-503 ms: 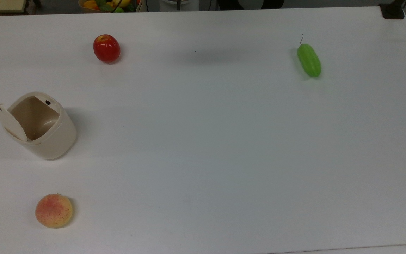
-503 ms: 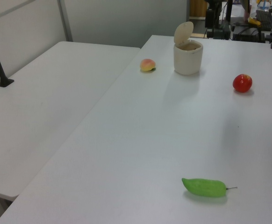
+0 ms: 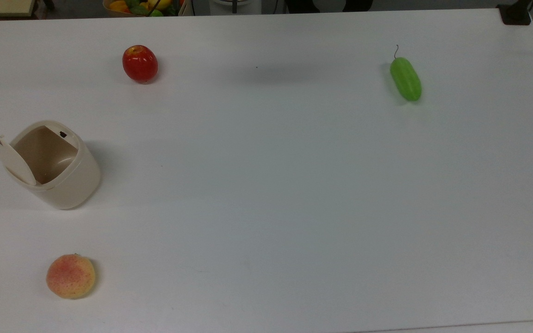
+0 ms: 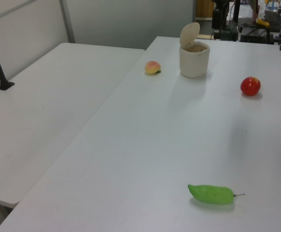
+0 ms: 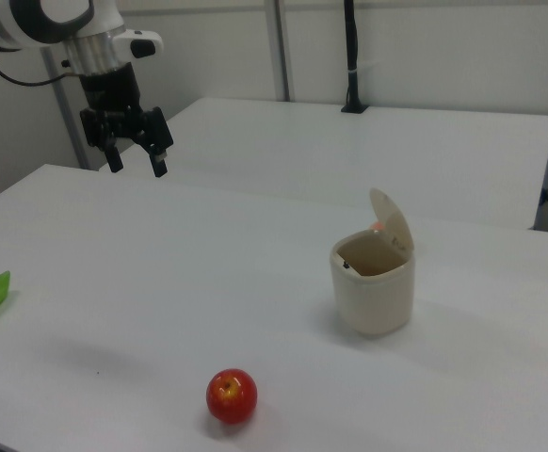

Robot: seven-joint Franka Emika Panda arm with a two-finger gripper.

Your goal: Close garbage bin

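Top view: cream-beige plastic garbage bin (image 3: 58,171) at the left of the white counter (image 3: 271,185), lid (image 3: 9,157) raised; red apple (image 3: 140,63), green cucumber (image 3: 405,78) and peach (image 3: 71,276) unmoved since the earlier frame. Left view: bin (image 4: 194,58) between peach (image 4: 152,67) and apple (image 4: 250,86). Right view: black gripper (image 5: 135,158) aloft, well apart from the bin (image 5: 374,287), fingers spread, holding nothing; no legible writing

Bin (image 3: 58,171): no shift seen between the earlier top and left views and now.
Lid (image 3: 9,155): no change in tilt.
Fruit: no displacement.
Overall: no visible change recorded.
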